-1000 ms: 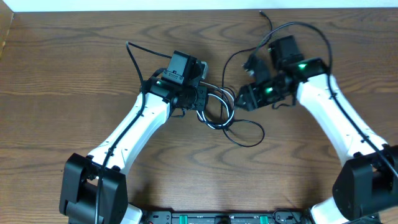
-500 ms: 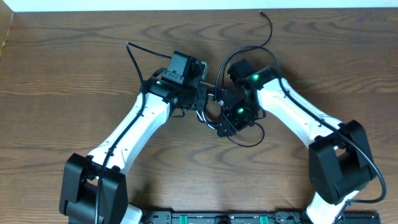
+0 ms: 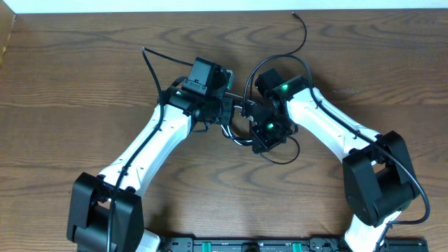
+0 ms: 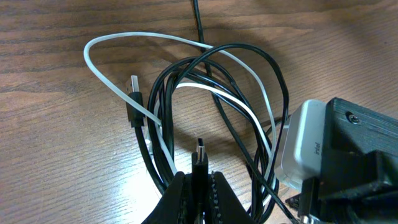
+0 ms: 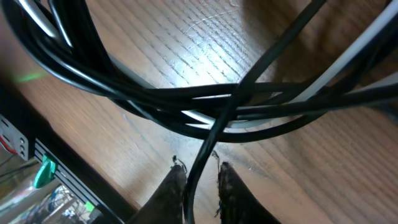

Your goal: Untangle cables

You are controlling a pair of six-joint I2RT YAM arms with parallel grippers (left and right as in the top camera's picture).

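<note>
While the left gripper (image 4: 198, 188) clamps a black plug (image 4: 199, 159), anchoring the cables (image 4: 214, 93), the right gripper (image 5: 200, 182) closes on one black strand (image 5: 214, 134) among them; presumably to draw it free.

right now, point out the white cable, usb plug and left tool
white cable (image 4: 124, 36): left wrist view, top of loop
usb plug (image 4: 134, 102): left wrist view, plug body
left tool (image 4: 198, 185): left wrist view, between fingertips

Tangled cables (image 4: 160, 124) lie on the wooden table (image 3: 70, 70).
</note>
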